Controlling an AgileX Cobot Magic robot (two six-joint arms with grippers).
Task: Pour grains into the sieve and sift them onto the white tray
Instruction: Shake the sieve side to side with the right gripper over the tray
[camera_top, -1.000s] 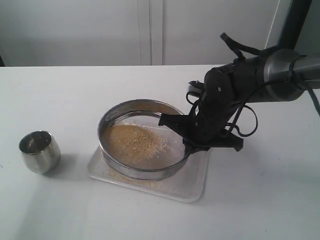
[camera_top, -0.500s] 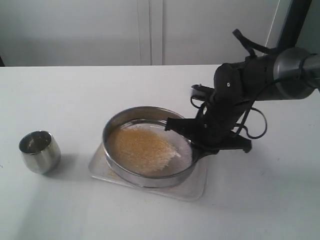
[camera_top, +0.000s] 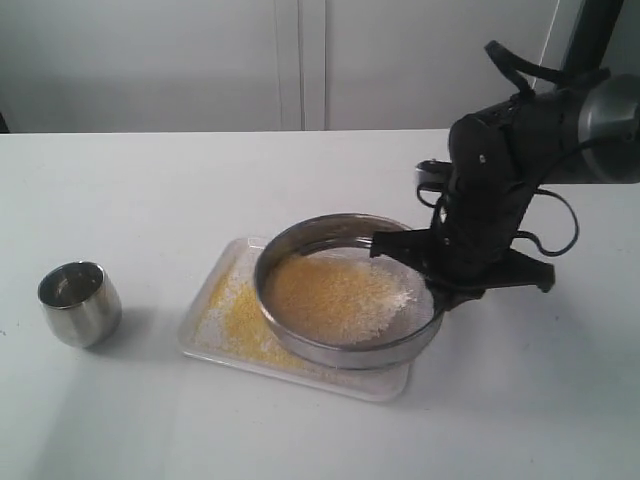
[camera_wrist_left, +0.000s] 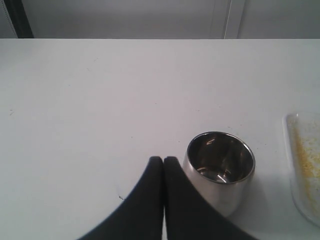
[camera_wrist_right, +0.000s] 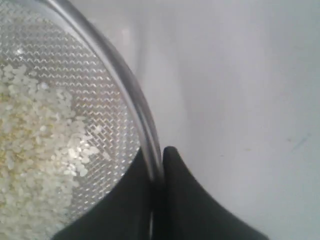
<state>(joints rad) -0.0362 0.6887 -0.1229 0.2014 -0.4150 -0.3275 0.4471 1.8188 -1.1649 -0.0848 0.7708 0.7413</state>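
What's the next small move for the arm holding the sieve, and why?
Probably slide the sieve left, over the white tray: the right end effector grips its rim, grains cover the mesh, and its right side overhangs the tray's edge.

I take this for a lab or a robot test station. My table (camera_top: 150, 190) is one plain white surface. It runs out of view on the left, right and near sides. Behind its far edge stands a flat, pale wall (camera_top: 150, 60), broken only by vertical panel seams (camera_top: 300, 60). Toward the far right corner a dark upright post (camera_top: 590, 35) rises behind my black arm (camera_top: 520, 130). The things set out read as a staged trial: a steel cup (camera_top: 80, 300) alone near the left edge, and a sieve (camera_top: 340, 357) over a white tray (camera_top: 385, 382) around the table's middle.
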